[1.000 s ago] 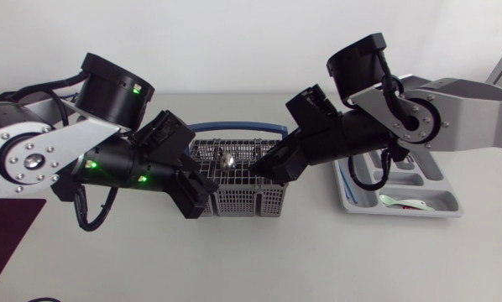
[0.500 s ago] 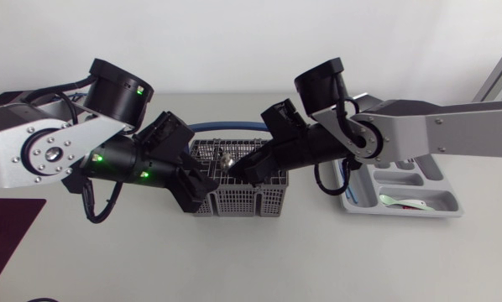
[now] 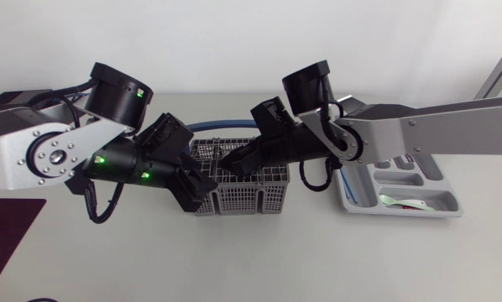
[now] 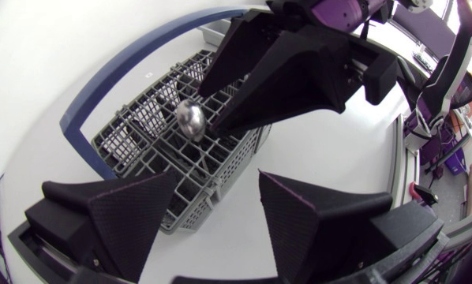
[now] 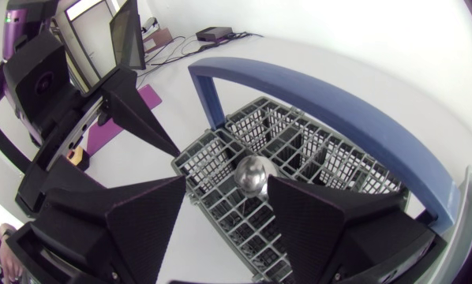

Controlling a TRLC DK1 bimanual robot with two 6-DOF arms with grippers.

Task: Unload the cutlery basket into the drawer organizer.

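Observation:
A grey mesh cutlery basket (image 3: 249, 191) with a blue handle (image 3: 222, 127) stands mid-table. A steel spoon stands in it, bowl (image 5: 252, 173) up. My right gripper (image 3: 237, 161) hangs over the basket, open, with the spoon bowl (image 4: 191, 120) between its fingertips (image 5: 299, 207); one finger looks close against it, the other stands off. My left gripper (image 3: 196, 180) is at the basket's front left corner, open, with that corner (image 4: 190, 207) in the gap between its fingers. The white drawer organizer (image 3: 352, 201) lies to the right, with one pale utensil (image 3: 405, 202) in it.
A dark maroon mat (image 3: 7, 231) lies at the table's front left. My right arm's long link (image 3: 427, 126) crosses above the organizer. Bare tabletop runs along the front of the basket and organizer.
My right arm has swung left over the basket and brought its gripper down around the spoon bowl, its fingers narrowing. The left gripper has stayed at the basket's corner.

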